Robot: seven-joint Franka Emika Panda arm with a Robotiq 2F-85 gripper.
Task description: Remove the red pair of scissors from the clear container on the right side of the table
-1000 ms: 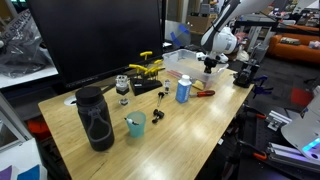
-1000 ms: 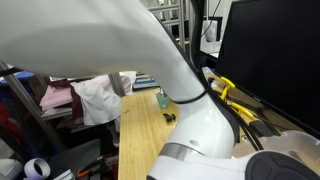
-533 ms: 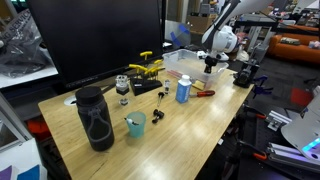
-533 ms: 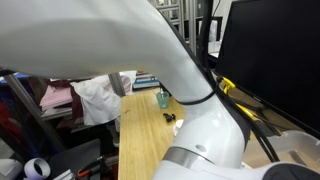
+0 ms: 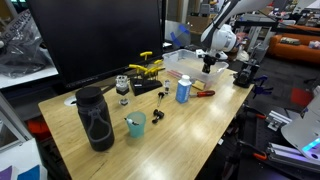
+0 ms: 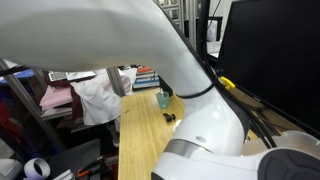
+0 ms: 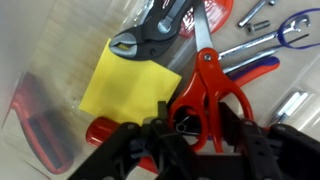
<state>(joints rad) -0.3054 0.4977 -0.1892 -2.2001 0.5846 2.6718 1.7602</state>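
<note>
In the wrist view the red pair of scissors (image 7: pixel 205 85) lies in the clear container (image 7: pixel 60 50), blades pointing away from me. My gripper (image 7: pixel 195 120) is shut on the scissors' red loop handles, one dark finger (image 7: pixel 163 118) on each side. In an exterior view the gripper (image 5: pixel 208 62) reaches down into the clear container (image 5: pixel 180 60) at the far right of the table (image 5: pixel 190 125). The scissors are too small to make out there. In an exterior view the robot's white body blocks most of the table (image 6: pixel 145 135).
A yellow pad (image 7: pixel 125 80), red-and-black pliers (image 7: pixel 160 35), a red tool (image 7: pixel 35 115) and a blue-handled tool (image 7: pixel 300 25) share the container. On the table stand a blue-labelled bottle (image 5: pixel 183 90), a teal cup (image 5: pixel 136 124), a black bottle (image 5: pixel 95 118) and yellow T-handle hex keys (image 5: pixel 148 66).
The arm has stayed almost still over the container. The jaws have closed from partly open to shut on the scissors' handles.
</note>
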